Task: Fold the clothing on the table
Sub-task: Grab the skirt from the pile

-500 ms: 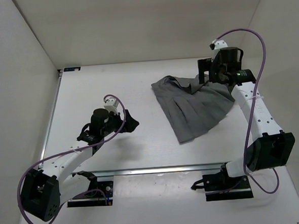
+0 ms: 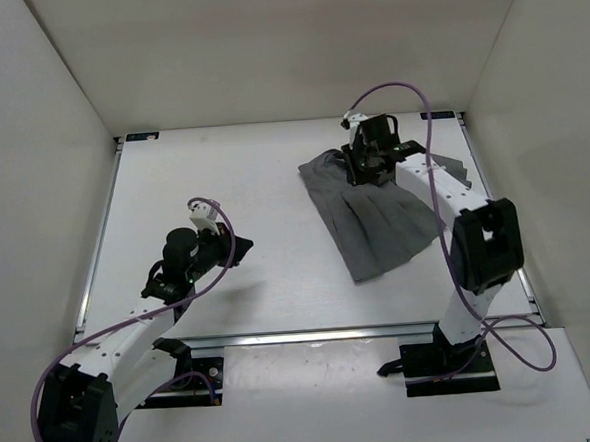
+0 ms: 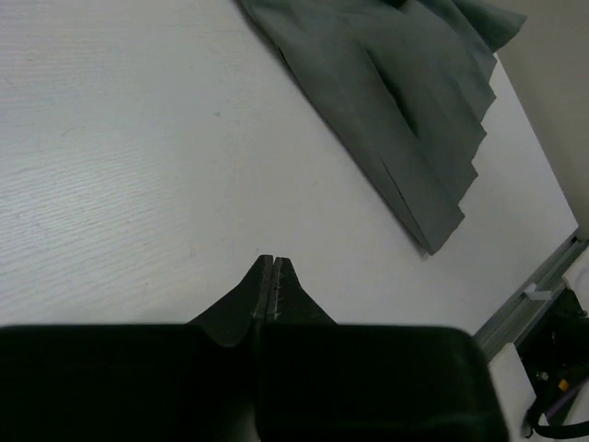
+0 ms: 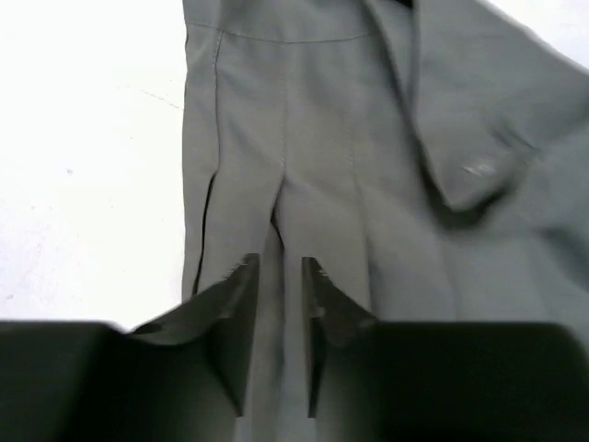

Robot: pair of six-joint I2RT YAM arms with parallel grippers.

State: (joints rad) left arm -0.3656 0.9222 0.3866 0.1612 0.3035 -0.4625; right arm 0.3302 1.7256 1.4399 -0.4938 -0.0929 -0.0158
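Early in the fold, you are hovering your right gripper, jaws barely parted and seemingly empty, over the clothing lying far right on the table. Your left gripper is hanging shut, empty. Next likely calls for pinching an edge.

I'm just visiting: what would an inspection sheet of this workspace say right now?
Surface: white table, flat.
Job's things: grey pleated skirt lying rumpled at the far right, not neatly folded.
Clutter: nothing seen.
End effectors: left end effector shut, over bare table; right end effector slightly open, over the skirt.
Cables: purple cables loop off both arms.
Surroundings: white walls; metal rail at the near edge.
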